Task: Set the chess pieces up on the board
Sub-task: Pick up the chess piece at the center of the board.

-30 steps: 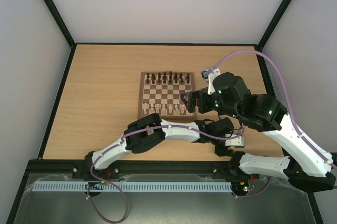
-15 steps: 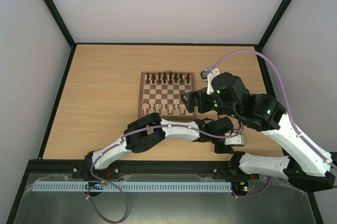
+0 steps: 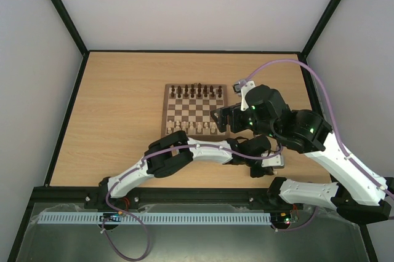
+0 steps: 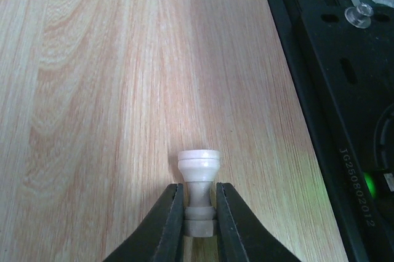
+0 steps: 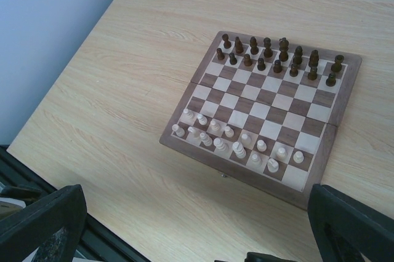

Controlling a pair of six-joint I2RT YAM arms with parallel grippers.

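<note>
Left gripper [image 4: 199,210] clenched on a smooth cream piece [image 4: 199,162] with a flared top, over bare woodgrain table [image 4: 111,77], just beside the black rail [image 4: 332,102] and well off the board. Right gripper [image 5: 194,219] hangs spread wide above the checkered board [image 5: 271,111]. Pale pieces [image 5: 237,148] stand in its near rows, dark pieces [image 5: 277,53] in the far rows, with open squares between.

On the board [image 5: 333,140], pale chess pieces [image 5: 239,149] stand opposite dark pieces [image 5: 268,53].

Board [image 5: 271,111]: checkered wood, flat, frame centre. Pale chess pieces [image 5: 239,149]: upright, two rows at its lower-left edge. One pale piece [image 4: 199,165] pinched in left claw [image 4: 199,191], bottom centre.
</note>
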